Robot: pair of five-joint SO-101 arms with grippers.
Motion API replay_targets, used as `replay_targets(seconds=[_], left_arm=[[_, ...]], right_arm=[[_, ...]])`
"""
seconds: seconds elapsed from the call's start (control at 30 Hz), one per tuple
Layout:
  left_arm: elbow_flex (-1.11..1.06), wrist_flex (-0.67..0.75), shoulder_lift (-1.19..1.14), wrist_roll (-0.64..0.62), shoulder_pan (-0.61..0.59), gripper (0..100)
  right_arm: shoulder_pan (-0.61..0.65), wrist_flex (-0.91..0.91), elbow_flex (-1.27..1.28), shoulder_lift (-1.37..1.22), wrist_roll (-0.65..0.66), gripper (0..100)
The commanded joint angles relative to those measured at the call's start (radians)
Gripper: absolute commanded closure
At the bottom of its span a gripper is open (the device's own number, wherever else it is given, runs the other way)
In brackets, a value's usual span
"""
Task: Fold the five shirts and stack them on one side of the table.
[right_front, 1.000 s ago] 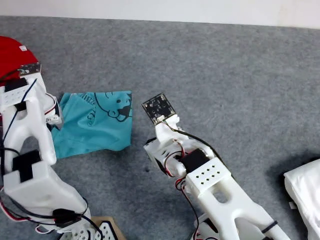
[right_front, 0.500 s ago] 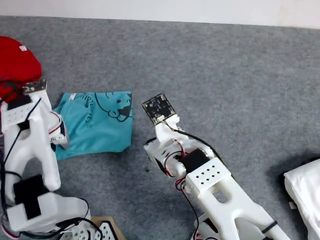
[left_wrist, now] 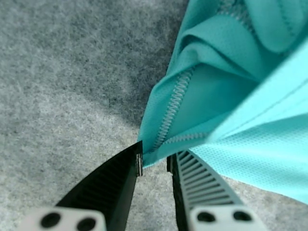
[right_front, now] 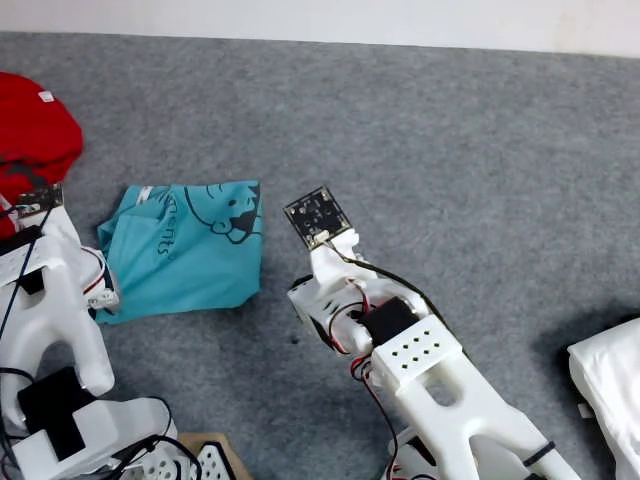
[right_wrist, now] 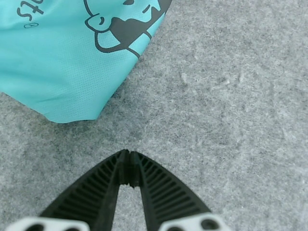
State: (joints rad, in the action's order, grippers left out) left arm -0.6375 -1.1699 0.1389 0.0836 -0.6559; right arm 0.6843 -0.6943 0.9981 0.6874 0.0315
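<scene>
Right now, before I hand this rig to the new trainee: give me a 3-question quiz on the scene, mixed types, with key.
1. True or false: the right gripper holds the teal shirt.
2. What is the left gripper holding? A nothing; B the teal shirt's hem; C a cable.
3. Fill in: the garment at the right edge of the high view is ___ in colour.

Key: 1 false, it is shut on nothing, over the bare carpet beside the shirt; 2 A; 3 white.
</scene>
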Motion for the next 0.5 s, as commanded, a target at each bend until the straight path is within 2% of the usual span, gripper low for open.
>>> replay_targets(seconds=[0.0,0.17,0.3,0.37,0.47], left_arm=[[0.104,-0.049,0.039,0.002,0.050,90],[0.315,-0.245,0.039,-0.034,0.196,90],[0.464,-0.342,0.039,-0.075,0.245,89],[0.507,-0.365,0.039,-0.075,0.248,89],[0.529,-0.328,0.028,-0.077,0.220,89]], right_arm=[[0.005,0.018,-0.004,0.018,-0.009,99.2],[0.005,0.018,-0.004,0.018,-0.009,99.2],[0.005,0.018,-0.004,0.018,-0.009,99.2],[0.005,0.018,-0.004,0.018,-0.009,99.2],[0.005,0.018,-0.004,0.018,-0.009,99.2]])
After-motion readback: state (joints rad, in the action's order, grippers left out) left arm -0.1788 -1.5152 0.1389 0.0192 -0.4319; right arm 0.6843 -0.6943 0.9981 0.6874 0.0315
